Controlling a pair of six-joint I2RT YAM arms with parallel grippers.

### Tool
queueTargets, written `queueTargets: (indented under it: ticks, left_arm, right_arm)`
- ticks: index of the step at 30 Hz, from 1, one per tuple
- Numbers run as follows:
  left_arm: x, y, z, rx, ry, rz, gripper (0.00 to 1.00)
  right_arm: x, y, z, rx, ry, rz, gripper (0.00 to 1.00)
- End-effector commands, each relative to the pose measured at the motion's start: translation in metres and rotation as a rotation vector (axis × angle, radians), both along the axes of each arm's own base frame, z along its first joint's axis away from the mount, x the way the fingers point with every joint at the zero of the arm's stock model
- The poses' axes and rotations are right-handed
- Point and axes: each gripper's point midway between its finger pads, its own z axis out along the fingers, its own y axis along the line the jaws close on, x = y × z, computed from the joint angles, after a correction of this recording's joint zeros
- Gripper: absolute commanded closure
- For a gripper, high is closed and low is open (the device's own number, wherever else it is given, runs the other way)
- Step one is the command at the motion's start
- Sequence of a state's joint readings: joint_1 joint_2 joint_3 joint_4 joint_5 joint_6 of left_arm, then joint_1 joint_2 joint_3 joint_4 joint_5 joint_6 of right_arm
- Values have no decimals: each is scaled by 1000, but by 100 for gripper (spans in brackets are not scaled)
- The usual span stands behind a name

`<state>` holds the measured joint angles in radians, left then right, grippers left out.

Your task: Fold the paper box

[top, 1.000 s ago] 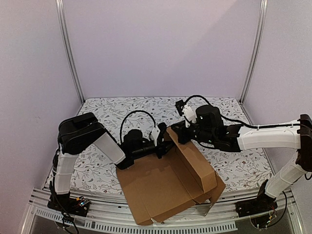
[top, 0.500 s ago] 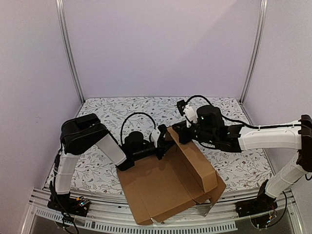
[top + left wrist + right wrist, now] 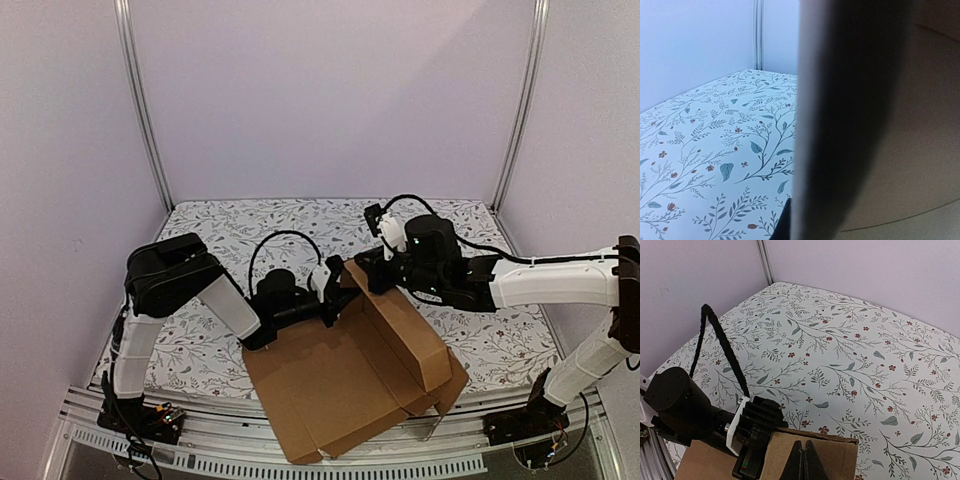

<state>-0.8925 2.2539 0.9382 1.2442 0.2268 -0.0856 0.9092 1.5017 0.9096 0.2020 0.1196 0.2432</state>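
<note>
A cloth (image 3: 230, 225) printed with leafy sprigs covers my table, between plain lilac walls (image 3: 330, 90). The paper box (image 3: 330, 385), flat matte brown card, lies at the near edge with one long wall raised. My left claw (image 3: 335, 292) pinches its far corner, and my right claw (image 3: 802, 460) is pressed together on its top edge.

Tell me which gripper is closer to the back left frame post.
Left. The left gripper is at the raised flap of the paper box, right of the post; the right gripper meets that flap slightly farther right.
</note>
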Motion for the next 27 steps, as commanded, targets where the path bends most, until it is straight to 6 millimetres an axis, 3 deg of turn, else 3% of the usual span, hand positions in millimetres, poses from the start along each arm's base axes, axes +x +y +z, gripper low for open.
queueTargets:
  ticks: [1, 3, 7, 15, 27]
  left_arm:
    - [-5, -2, -7, 18, 9, -3, 86]
    - [-3, 0, -2, 6, -1, 7, 76]
    - [0, 0, 10, -5, -30, 20, 69]
    - [9, 3, 25, -55, -31, 25, 71]
    - [4, 5, 43, -97, -42, 1, 78]
  right_arm:
    - [-11, -8, -35, -78, 88, 12, 100]
    - [-11, -8, -35, -76, 89, 11, 100]
    - [-11, -9, -32, -71, 87, 11, 100]
    - [-13, -13, -33, -72, 86, 5, 100]
    - [-14, -14, -32, -69, 85, 4, 100]
